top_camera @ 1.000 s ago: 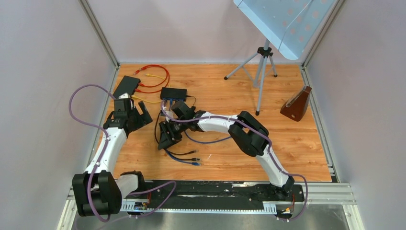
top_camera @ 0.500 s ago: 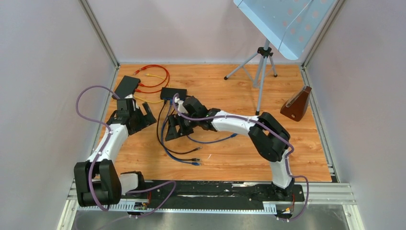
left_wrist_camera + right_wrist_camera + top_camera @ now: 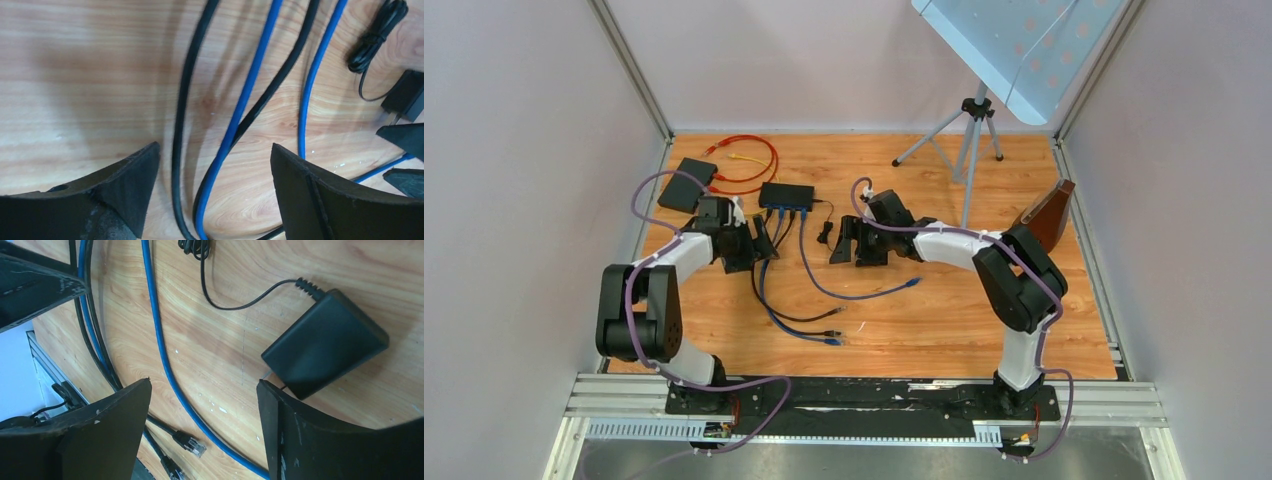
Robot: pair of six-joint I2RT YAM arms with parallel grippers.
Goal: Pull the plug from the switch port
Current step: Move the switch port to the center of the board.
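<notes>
- In the top view, the switch is sitting on the wooden table, toward 11 o'clock from its centre. Blue cables are running out of the switch's 6 o'clock face.
- The plugs are sitting in those ports, too small to tell apart. Neither wrist view is showing the switch or its ports.
- The left gripper is hovering at the switch's 7 o'clock and the right gripper at its 4 o'clock, the two facing each other.
- From above, the jaws are hard to read; the wrist views are settling that.
- In the left wrist view, the left gripper is standing with jaws spread wide. It is straddling two black cables and one blue cable, with no finger pressing on any of them.
- In the right wrist view, the right gripper is likewise gaping and holding nothing, with one blue cable passing across its gap.
- That view is also showing a power adapter lying at 2 o'clock of the gap, just beside one finger. From above it is hidden under the right gripper.
- Two loose connector ends are lying at 6 o'clock of the same gap.
- Only the top view is showing a second black box at the switch's 9 o'clock, with a red cable looping beside it.
</notes>
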